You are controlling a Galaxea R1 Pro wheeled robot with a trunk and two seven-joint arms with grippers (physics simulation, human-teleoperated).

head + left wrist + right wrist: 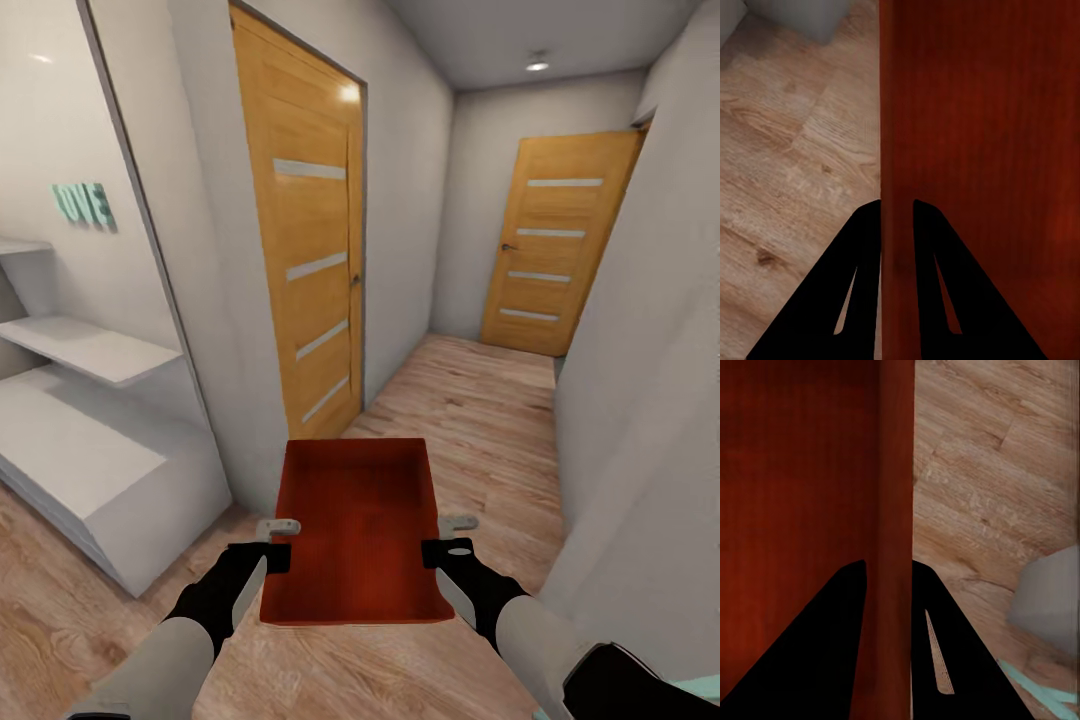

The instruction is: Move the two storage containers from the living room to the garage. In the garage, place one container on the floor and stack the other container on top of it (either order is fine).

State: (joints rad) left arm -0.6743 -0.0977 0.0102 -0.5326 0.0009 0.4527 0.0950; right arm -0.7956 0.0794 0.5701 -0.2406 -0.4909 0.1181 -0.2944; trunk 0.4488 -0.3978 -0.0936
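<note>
1. My left tool (283,541) is clamped on the left wall of the storage container (355,525), one finger each side
2. My right tool (448,537) pinches the right wall likewise
3. The container hangs level between both, above wood plank floor (480,400) in a hallway with two orange-brown doors (555,240)

Storage container (355,530): smooth orange-red surface with a faint sheen. Floor (480,400): light wood planks, visibly grained, matt. Doors (305,230): glossy orange-brown wood with frosted strips. Shelving unit (90,350): smooth matt white. Pincer fingers (817,300): matt black.
</note>
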